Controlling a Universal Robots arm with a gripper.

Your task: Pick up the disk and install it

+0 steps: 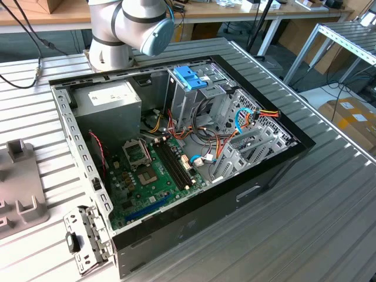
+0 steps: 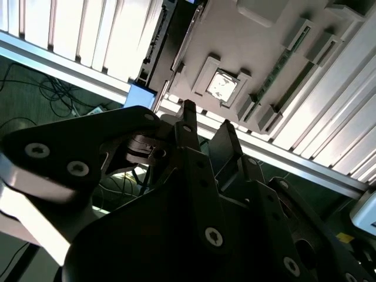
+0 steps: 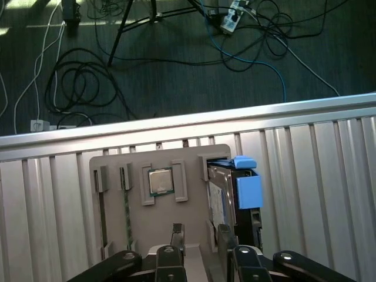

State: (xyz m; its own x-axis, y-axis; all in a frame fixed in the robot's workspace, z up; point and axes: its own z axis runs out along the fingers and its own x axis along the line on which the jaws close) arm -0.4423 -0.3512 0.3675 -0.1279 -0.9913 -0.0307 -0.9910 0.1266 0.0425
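The disk [image 3: 226, 197], a grey metal drive in a bright blue carrier frame, stands on edge in a slot of a grey holder plate [image 3: 191, 157]. In the first wrist view my gripper [image 3: 200, 236] hangs over the near part of that plate, open, with nothing between its fingers. One fingertip [image 3: 224, 234] lines up with the disk's near end; whether it touches the disk I cannot tell. In the second wrist view the gripper [image 2: 207, 120] points at the same plate, and the disk's dark edge [image 2: 167, 41] runs beside it. The open computer case [image 1: 276, 164] lies on the ribbed table.
The holder plate also carries a processor chip [image 3: 160, 181] and one memory stick [image 3: 126, 205]. Beyond the table edge [image 3: 176, 126] cables lie on dark floor. In the case, a blue bracket [image 1: 191, 76] tops the metal drive cage [image 1: 197, 103]; the arm's base [image 1: 126, 29] stands behind it.
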